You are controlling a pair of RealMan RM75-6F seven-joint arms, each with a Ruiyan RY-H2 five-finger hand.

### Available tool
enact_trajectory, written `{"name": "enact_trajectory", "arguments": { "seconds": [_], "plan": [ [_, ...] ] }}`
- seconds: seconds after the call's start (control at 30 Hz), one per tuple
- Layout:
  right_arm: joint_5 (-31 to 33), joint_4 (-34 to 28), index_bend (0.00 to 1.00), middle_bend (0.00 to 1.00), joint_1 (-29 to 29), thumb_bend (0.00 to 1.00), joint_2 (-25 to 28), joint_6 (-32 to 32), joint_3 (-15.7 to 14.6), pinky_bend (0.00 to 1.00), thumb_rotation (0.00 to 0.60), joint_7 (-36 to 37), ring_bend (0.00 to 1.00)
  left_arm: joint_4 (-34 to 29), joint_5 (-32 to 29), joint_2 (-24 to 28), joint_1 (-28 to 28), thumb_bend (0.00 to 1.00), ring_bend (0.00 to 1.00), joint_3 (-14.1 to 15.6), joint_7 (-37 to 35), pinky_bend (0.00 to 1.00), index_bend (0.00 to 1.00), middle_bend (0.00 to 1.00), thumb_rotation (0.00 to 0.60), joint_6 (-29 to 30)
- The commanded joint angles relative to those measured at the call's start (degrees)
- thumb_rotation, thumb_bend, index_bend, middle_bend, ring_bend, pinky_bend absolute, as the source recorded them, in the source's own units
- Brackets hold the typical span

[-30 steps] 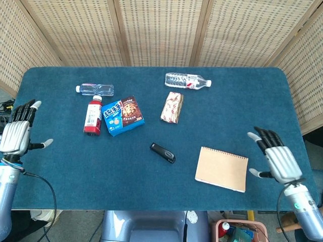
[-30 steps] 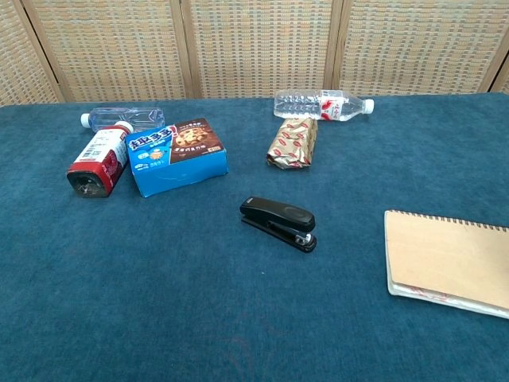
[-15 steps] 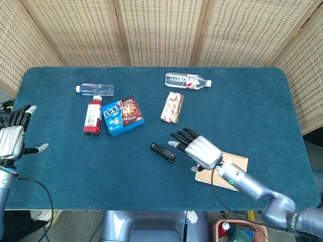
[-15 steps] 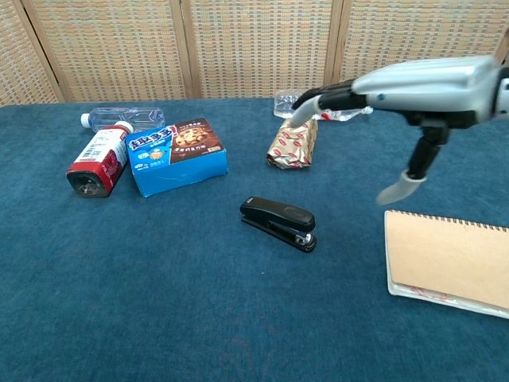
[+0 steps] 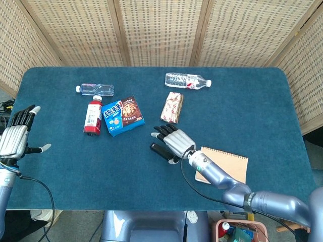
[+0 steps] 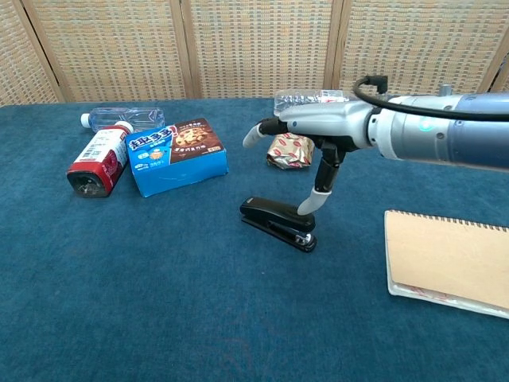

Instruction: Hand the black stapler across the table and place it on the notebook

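The fingers [image 6: 256,134] of the right hand [image 5: 174,141] are spread flat above the stapler [image 6: 277,224], and nothing is held. The thumb tip is seen at the stapler's top in the chest view; contact cannot be confirmed. The stapler lies on the blue surface [image 5: 70,166], left of the notebook [image 5: 222,169] and apart from it. The left hand [image 5: 14,138] is held open at the surface's left edge, fingers apart. A cookie box [image 5: 122,116], a red bottle [image 5: 92,116] and two clear bottles lie further back.
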Motion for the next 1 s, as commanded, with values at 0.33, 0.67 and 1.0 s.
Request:
{"name": "enact_trajectory", "arguments": {
  "seconds": [0.33, 0.67, 1.0],
  "plan": [
    [32.0, 4.4, 0.00, 0.00, 11.4, 0.04, -9.9, 5.7, -1.2, 0.00, 0.600, -11.6, 0.00, -0.2, -0.2, 0.0, -0.1, 0.00, 0.00, -0.3, 0.1, 0.00, 0.00, 0.00, 0.600, -0.3],
    [40.7, 10.1, 0.00, 0.03, 16.7, 0.05, -14.8, 10.1, -4.8, 0.17, 0.600, -18.7, 0.02, -0.1, -0.4, 0.2, 0.1, 0.00, 0.00, -0.5, -0.4, 0.00, 0.00, 0.00, 0.600, -0.7],
    [42.8, 13.7, 0.16, 0.30, 17.5, 0.06, -17.6, 14.7, -5.9, 0.48, 0.600, -21.8, 0.26, -0.2, -0.3, 0.2, 0.0, 0.00, 0.00, -0.7, -0.7, 0.00, 0.00, 0.00, 0.600, -1.0]
  ]
}}
